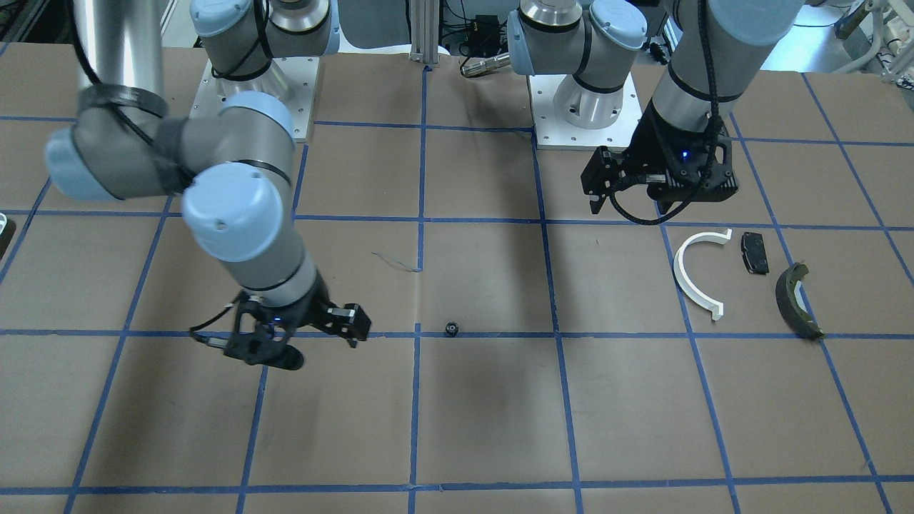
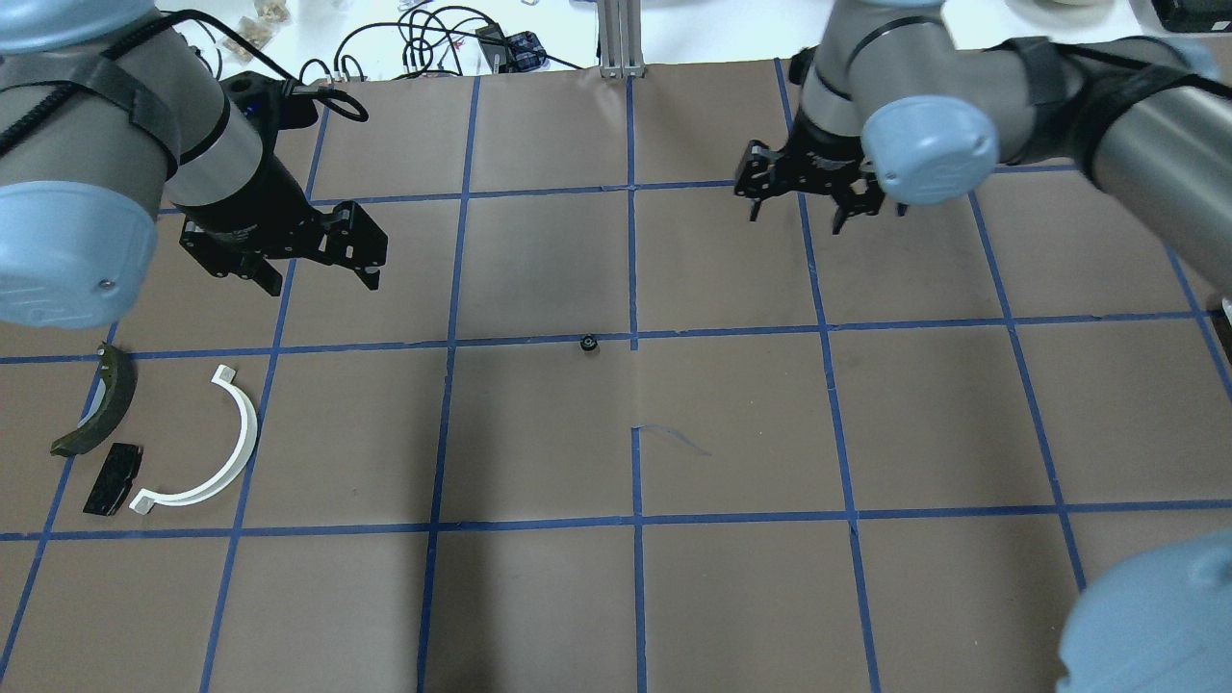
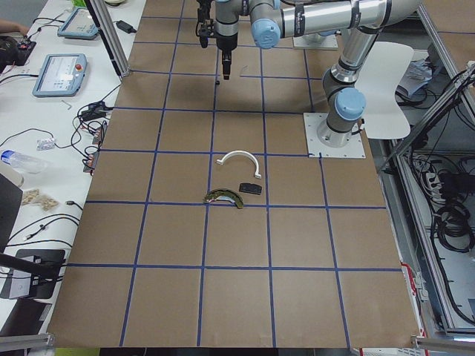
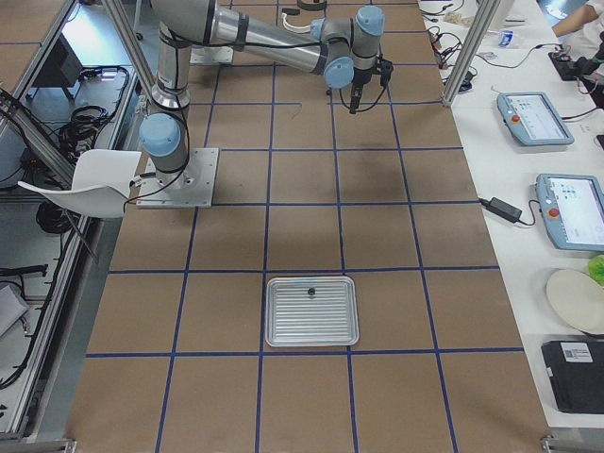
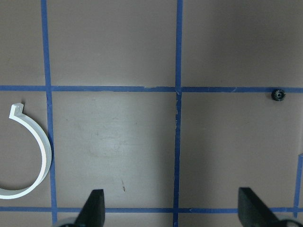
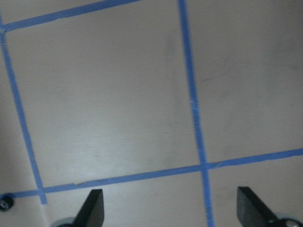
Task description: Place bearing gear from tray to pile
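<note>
Matt brown paper table cover (image 2: 731,433), ribbed bright metal tray (image 4: 283,323), smooth white plastic half-ring (image 2: 252,430).

Open room all round the bearing gear (image 2: 587,343) mid-table. Free lane left to the pile (image 2: 114,478); white half-ring (image 2: 207,443) guards its right side.

One small black toothed bearing gear (image 2: 587,344). One white half-ring arc (image 2: 217,452), one flat black pad (image 2: 113,478), one dark curved olive-edged shoe (image 2: 96,416). One ribbed metal tray (image 4: 326,323), holding one small dark piece (image 4: 310,292), too small to identify.
</note>
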